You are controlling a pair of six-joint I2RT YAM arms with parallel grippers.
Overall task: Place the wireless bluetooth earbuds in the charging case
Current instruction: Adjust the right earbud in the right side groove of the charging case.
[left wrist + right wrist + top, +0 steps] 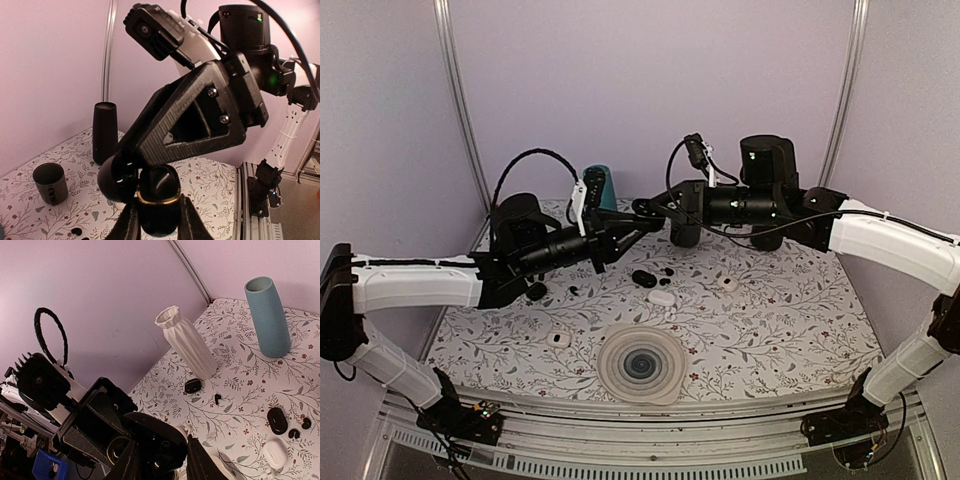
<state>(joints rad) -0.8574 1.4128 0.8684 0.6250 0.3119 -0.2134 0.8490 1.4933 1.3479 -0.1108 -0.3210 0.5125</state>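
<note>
Holds charging case [159, 192], black w/ gold band, in mid-air above counter [790, 330], both arms meeting over centre. Clamps L gripper [160, 220] shut on case's lower half, fingers [129, 222] pressed to either side. Opens R gripper by case's glossy upper part, on opposite side, tips of both grippers close together. Cannot tell from any view whether anything sits inside case.

Finds black earbuds [294, 433], a pair, loose on counter, in neither gripper: in top view at approx 5 o'clock of held case, apart from both grippers. Shows pair just beside a black case [277, 420] lying flat, at its 3–4 o'clock in R wrist view, w/ white case [275, 453] near, at 6 o'clock of black one. Finds single black earbud [217, 398] on its own, approx 7–8 o'clock of grippers in top view, also untouched. Notes another small black case [192, 385] at foot of white vase [187, 342], teal vase [267, 317] upright at its 2–3 o'clock. Shows ridged round mat [641, 365] at 6 o'clock of grippers, near front edge; tall black cylinder [104, 132] and black cup [50, 182] upright on counter.
</note>
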